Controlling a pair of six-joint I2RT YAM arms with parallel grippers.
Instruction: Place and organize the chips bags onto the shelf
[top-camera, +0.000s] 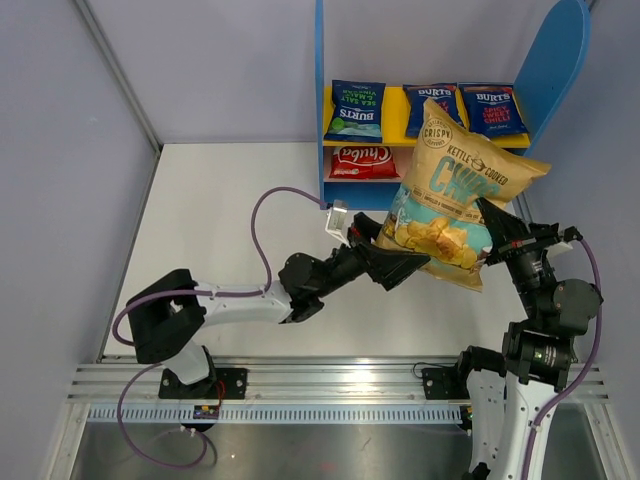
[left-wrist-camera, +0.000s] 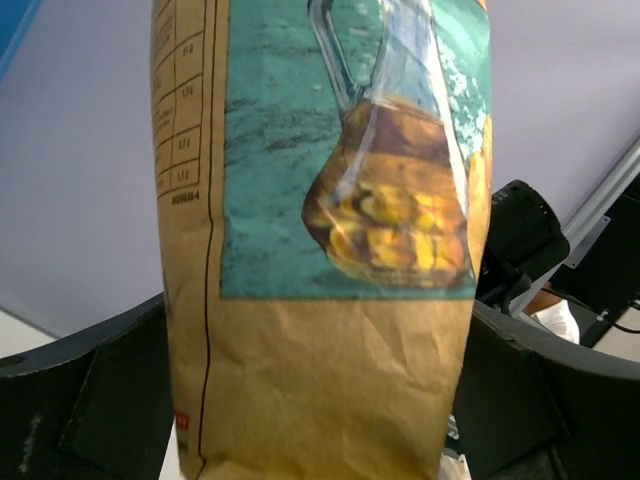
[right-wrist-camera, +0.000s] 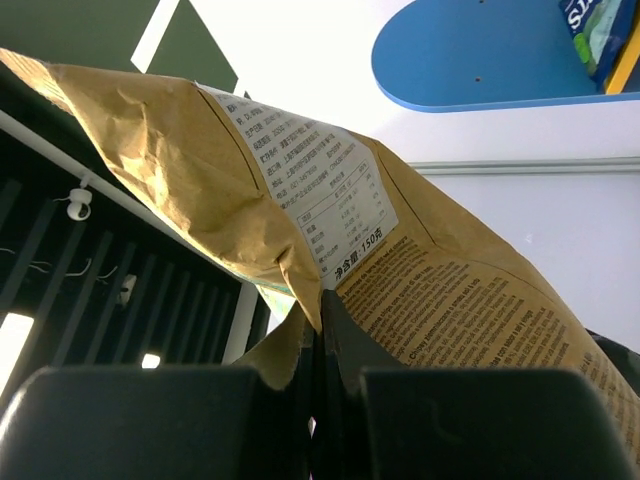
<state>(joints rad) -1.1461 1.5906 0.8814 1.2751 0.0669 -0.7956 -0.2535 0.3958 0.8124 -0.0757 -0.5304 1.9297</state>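
A large tan-gold chips bag hangs in the air in front of the shelf. My right gripper is shut on the bag's edge, and the right wrist view shows the paper seam pinched between the jaws. My left gripper is open at the bag's lower left. In the left wrist view its fingers stand on either side of the bag's bottom. Three blue Burts bags stand on the yellow upper board. A red Chuba bag lies on the middle board.
The shelf's tall rounded blue side rises just behind the held bag. White table stretches left of the shelf. Grey walls close in both sides. An aluminium rail runs along the near edge by the arm bases.
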